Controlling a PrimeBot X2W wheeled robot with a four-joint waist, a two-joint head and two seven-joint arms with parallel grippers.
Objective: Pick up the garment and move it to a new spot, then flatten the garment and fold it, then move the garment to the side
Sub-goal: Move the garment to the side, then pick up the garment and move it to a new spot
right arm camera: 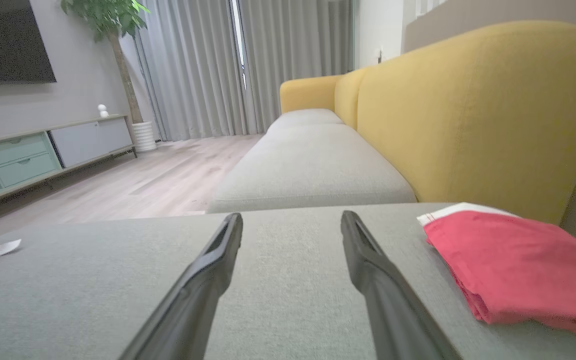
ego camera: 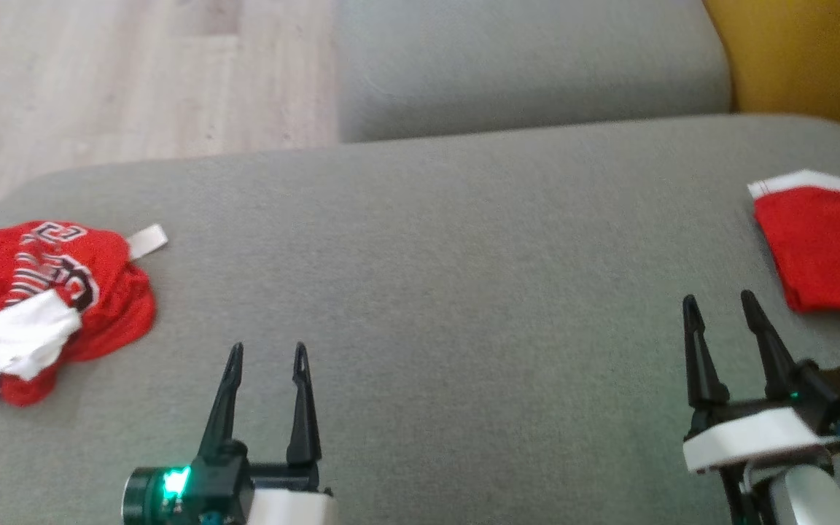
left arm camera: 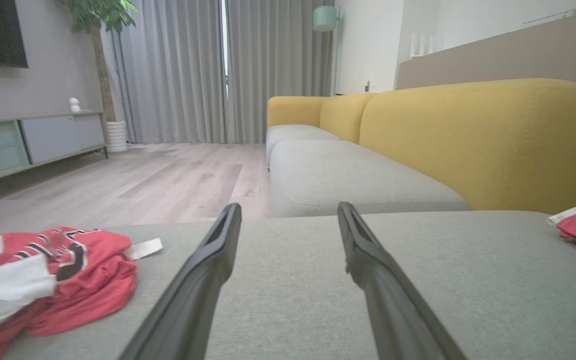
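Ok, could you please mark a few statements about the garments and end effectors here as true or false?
1. The left end effector grips the jersey. False: it is open, empty and apart from it.
2. The jersey lies crumpled on the cushion. True.
3. The right end effector is shut. False: it is open.
4. A folded garment lies to the right of the right end effector. True.

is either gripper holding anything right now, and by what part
Nothing is held. The left gripper and right gripper are both open and empty; the crumpled garment lies apart.
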